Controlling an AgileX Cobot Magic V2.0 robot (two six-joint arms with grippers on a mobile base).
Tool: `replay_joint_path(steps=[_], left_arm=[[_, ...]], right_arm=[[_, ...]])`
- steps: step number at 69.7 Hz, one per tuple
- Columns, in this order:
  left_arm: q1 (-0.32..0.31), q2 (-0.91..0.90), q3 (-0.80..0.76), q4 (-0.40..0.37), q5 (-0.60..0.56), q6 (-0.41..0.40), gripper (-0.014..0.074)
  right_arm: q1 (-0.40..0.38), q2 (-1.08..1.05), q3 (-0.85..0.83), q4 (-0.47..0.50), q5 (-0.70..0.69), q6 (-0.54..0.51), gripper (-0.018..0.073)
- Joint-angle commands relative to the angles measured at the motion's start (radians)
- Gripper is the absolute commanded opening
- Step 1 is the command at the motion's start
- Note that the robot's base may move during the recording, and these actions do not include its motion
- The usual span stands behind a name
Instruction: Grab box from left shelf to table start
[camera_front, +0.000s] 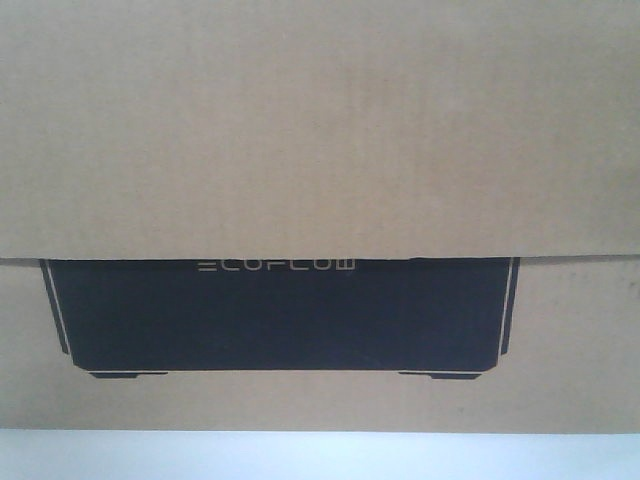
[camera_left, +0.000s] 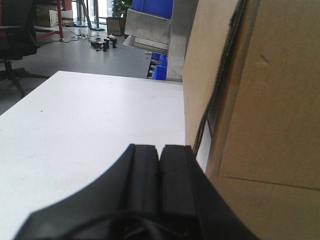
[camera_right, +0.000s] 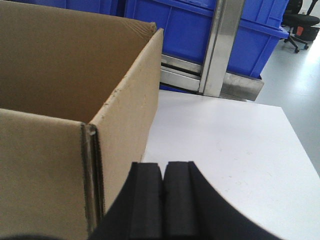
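In the exterior front-facing view, the box fills nearly the whole picture, its black printed panel with the "ECOFLOW" lettering facing the camera. A pale strip of the table runs under its lower edge, so the box appears to sit on the table already. No claw shows here.

In the left wrist-mounted view, the left claw has its 2 black pads pressed together with nothing between them. The box stands just beside it, to its right, and reaches ahead of it. The white table spreads ahead and to the left, smooth and bare. Beyond it lie a grey floor, a metal shelf with blue bins, and an office chair far left.

In the right wrist-mounted view, the right claw is likewise pressed together and holds nothing. The box sits just to its left, its corner close by. The table lies ahead and to the right, with blue bins and a silver upright behind.

Judging from this, the carry looks done; only backing the arms away seems left.
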Motion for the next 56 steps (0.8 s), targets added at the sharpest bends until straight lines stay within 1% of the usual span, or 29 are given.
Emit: replay_joint_path(steps=[1, 31, 35, 41, 46, 52, 56], left_arm=[[0.001, -0.015, -0.005, -0.007, -0.095, 0.003, -0.0099], [0.001, -0.015, -0.005, -0.007, -0.095, 0.003, -0.0099], [0.001, -0.015, -0.005, -0.007, -0.095, 0.003, -0.0099], [0.001, -0.015, -0.005, -0.007, -0.095, 0.003, -0.0099], [0.001, -0.015, -0.005, -0.007, -0.095, 0.003, -0.0099], [0.001, -0.015, -0.005, -0.007, -0.095, 0.003, -0.0099], [0.001, -0.015, -0.005, -0.007, -0.095, 0.003, -0.0099]], right_arm=[[-0.001, 0.009, -0.026, -0.009, -0.086, -0.008, 0.0053], [-0.001, 0.009, -0.026, -0.009, -0.085, -0.008, 0.0053], [-0.001, 0.009, -0.019, 0.008, -0.077, -0.006, 0.0053], [-0.011, 0.007, 0.028, -0.016, -0.111, -0.005, 0.0053], [-0.037, -0.019, 0.088, -0.018, -0.163, 0.011, 0.0053], [-0.067, -0.084, 0.183, -0.018, -0.213, 0.029, 0.0053], [-0.074, -0.134, 0.24, -0.027, -0.222, 0.029, 0.0053]])
